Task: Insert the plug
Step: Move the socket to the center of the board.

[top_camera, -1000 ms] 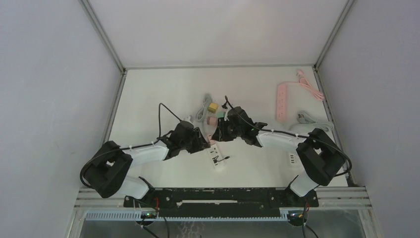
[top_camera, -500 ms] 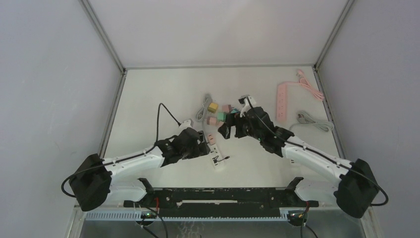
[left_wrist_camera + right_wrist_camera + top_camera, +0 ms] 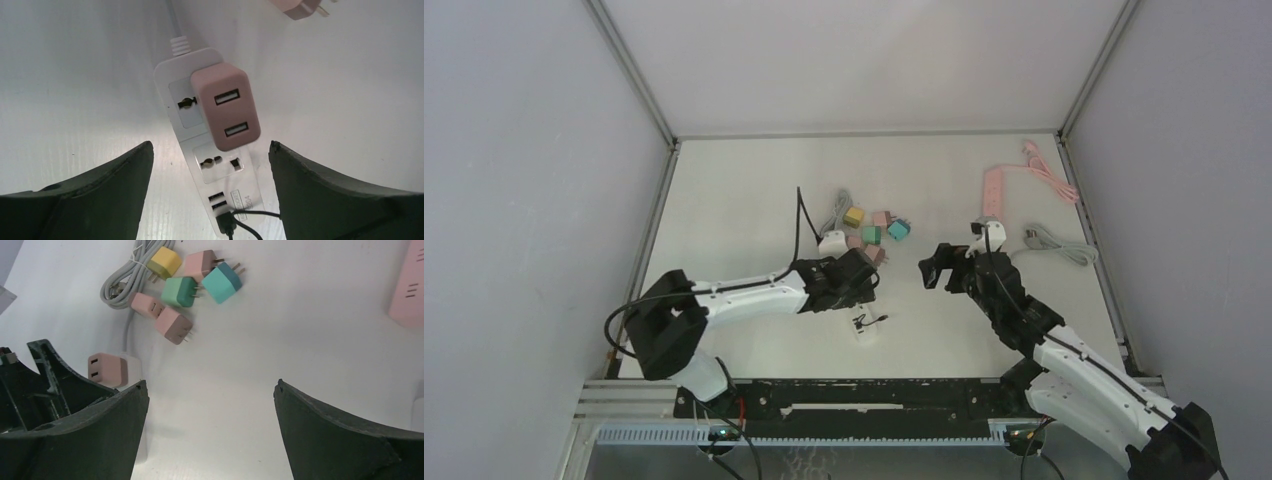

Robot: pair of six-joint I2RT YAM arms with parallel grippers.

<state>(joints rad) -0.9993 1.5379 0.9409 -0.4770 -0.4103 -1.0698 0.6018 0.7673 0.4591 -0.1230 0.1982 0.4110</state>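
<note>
A second ago my two pincers were crowded together over the strip, both drawn narrow; now both stand wide and hold nothing. My left pincer point(image 3: 209, 150) hangs straight above the strip point(image 3: 217, 162), a finger on either side and touching neither it nor the plug; my right pincer point(image 3: 210, 390) has swung off to the right, well apart from the work.

The plug point(image 3: 226, 106), pink with two small ports on its back, sits in the top socket near the cord end; its body looks flat against the strip's face with no prongs showing, so I judge it pushed home. The socket below it is bare; a thin black lead is in the strip's near end.

Letting go on both sides tells me the insertion is done, or nearly; but my left pincer still has to close again and shift the strip to the left. The spare plugs point(image 3: 182, 290) lie loose by the cable point(image 3: 120, 287).
</note>
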